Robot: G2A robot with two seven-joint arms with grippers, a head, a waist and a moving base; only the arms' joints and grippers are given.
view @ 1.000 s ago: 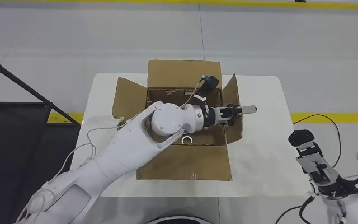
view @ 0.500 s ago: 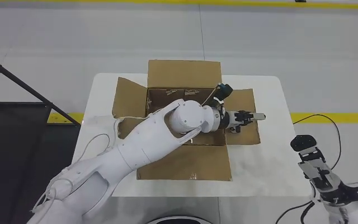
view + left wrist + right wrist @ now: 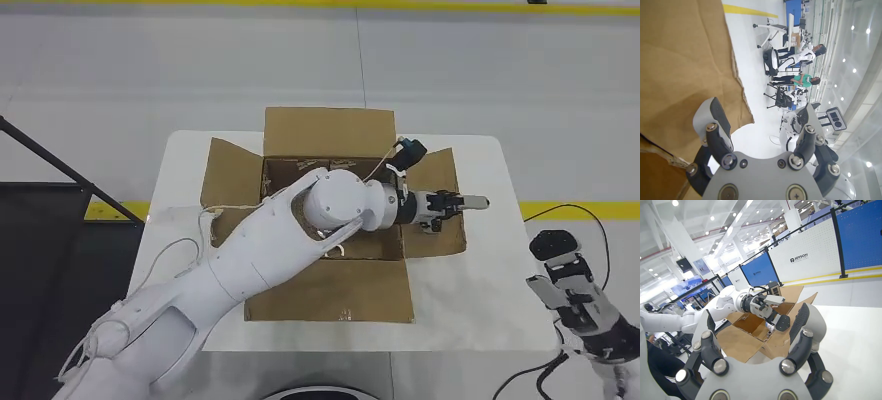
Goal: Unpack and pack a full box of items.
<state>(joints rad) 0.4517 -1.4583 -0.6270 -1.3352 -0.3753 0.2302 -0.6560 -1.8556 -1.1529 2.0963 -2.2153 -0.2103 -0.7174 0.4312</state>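
The right gripper [image 3: 757,313], fingers spread and empty, hangs just off the near right corner of the white table [image 3: 470,300]. Beyond it the left gripper [image 3: 455,203], likewise wide apart and holding nothing, is over the splayed right flap [image 3: 447,238] of the open cardboard box [image 3: 330,290] at the table's centre.

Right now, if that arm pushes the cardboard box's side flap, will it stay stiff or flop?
The right side flap likely swings easily on its fold, since it lies splayed outward under the open left gripper. Its ragged edge and creases suggest soft, worn cardboard that may bend. Probably light.
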